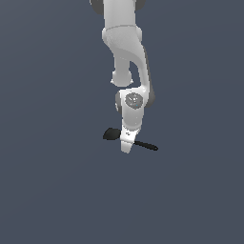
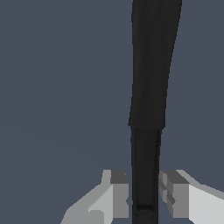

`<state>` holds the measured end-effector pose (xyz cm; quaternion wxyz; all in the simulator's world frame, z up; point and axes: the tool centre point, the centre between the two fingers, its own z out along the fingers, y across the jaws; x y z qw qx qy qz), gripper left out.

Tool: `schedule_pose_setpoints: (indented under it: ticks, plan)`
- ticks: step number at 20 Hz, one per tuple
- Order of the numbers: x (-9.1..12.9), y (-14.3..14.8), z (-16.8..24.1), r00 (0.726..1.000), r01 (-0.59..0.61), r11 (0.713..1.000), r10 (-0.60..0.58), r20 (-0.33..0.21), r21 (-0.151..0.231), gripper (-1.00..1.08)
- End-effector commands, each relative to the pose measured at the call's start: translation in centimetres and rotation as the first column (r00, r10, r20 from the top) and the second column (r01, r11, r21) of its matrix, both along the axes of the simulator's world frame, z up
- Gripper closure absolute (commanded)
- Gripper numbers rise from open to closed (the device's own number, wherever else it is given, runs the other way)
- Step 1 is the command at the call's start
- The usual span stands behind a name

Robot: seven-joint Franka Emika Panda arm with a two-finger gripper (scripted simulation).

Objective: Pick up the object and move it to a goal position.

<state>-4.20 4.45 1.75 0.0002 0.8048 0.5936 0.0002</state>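
The object (image 1: 111, 135) is a small black utensil with a broad head toward the exterior view's left and a thin handle running to the right. My gripper (image 1: 127, 148) comes straight down onto it from the white arm and covers the handle right beside the head. In the wrist view the object (image 2: 151, 65) runs as a long black bar between the two grey fingers (image 2: 119, 194). Both pads sit clear of the sides of the handle, so the gripper (image 2: 144, 189) is not shut on it. No gap between the object and the floor is visible.
A plain dark blue-grey floor (image 1: 52, 181) fills both views. The white arm (image 1: 126, 43) rises to the top edge of the exterior view. Nothing else shows.
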Motion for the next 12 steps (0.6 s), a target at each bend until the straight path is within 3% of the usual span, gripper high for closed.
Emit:
schedule_pose_setpoints:
  ticks: [1,12]
  plan:
    - [-0.03,0.01,-0.06,1.000,0.000,1.000,0.000,-0.001,0.000,1.08]
    - [0.49,0.10,0.20,1.000,0.000,1.000,0.000,0.000,0.000,1.08]
